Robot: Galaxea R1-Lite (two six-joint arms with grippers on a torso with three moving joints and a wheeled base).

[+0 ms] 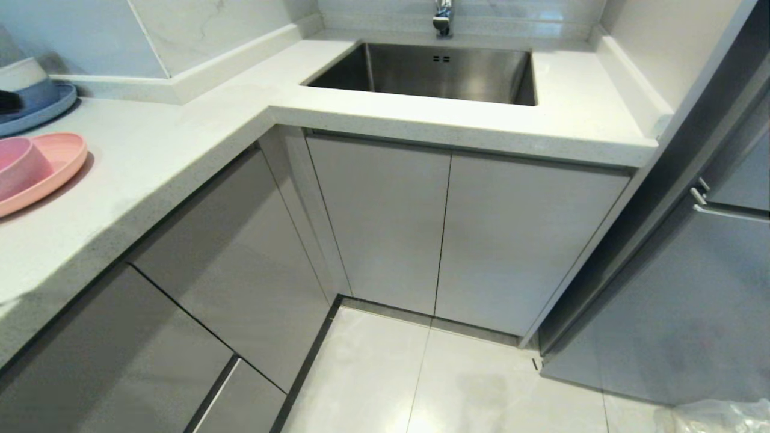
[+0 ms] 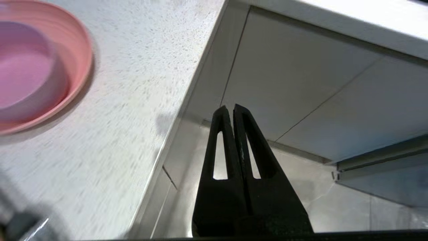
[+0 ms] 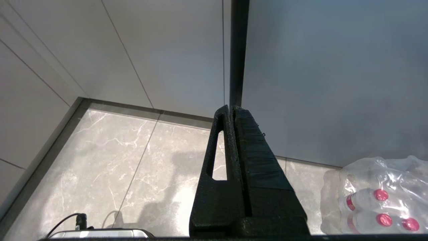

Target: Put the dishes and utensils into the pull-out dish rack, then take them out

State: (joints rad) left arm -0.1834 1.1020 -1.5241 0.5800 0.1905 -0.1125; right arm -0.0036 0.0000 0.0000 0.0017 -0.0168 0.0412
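The left gripper (image 2: 231, 107), its 2 black fingers pressed together and holding nothing, hangs off the counter's front edge, tips aimed at the grey cabinet doors (image 2: 301, 83) under the sink corner. The pink plate (image 2: 78, 50) lies well off to one side of the fingertips on the speckled white counter (image 2: 133, 100), with the pink bowl (image 2: 23, 73) sitting inside it; a bare stretch of counter separates plate from edge. In the head view neither arm appears: plate (image 1: 60, 159) and bowl (image 1: 21, 165) rest at the counter's left, with a blue plate (image 1: 45, 108) stacked with bowls behind them near the wall. Beyond, the steel sink (image 1: 433, 72) is set into the corner run below a tap (image 1: 443, 17). The right gripper (image 3: 231, 107), fingers also together and empty, hangs low over the marble-patterned floor tiles (image 3: 127, 160), a wrapped pack of red-capped bottles (image 3: 378, 197) just beside it.
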